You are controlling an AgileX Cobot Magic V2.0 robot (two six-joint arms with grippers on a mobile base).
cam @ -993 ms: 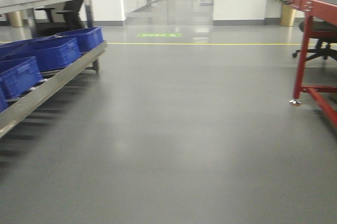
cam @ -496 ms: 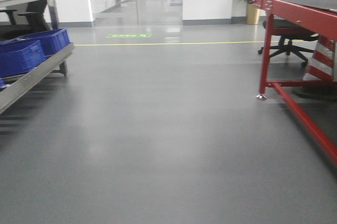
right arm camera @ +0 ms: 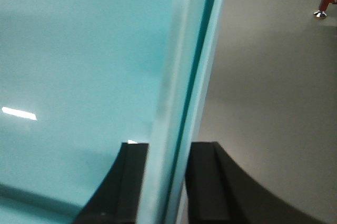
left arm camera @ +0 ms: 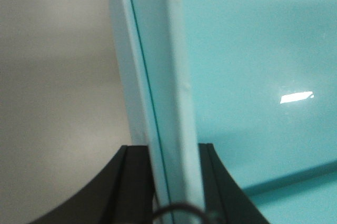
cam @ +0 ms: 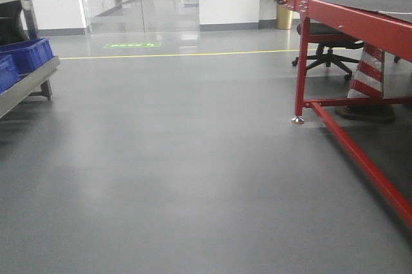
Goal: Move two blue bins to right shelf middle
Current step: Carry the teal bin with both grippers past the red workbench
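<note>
While the left gripper [left arm camera: 174, 182] and right gripper [right arm camera: 166, 182] pinch opposite walls of the blue bins [left arm camera: 253, 50], open floor [cam: 180, 158] runs between left rack [cam: 26, 87] edge and right red table [cam: 360, 24].

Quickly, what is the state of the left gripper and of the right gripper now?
Left gripper: closed, jaws clamping a wall of the pale light-blue rectangular plastic bin.
Right gripper: closed on a wall of the bin too.

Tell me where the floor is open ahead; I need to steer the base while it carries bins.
Bare grey floor runs between the steel rack with dark blue bins on the left and the red table on the right, back to the yellow line. Crowded past the table's legs: office chair, striped cone.
</note>
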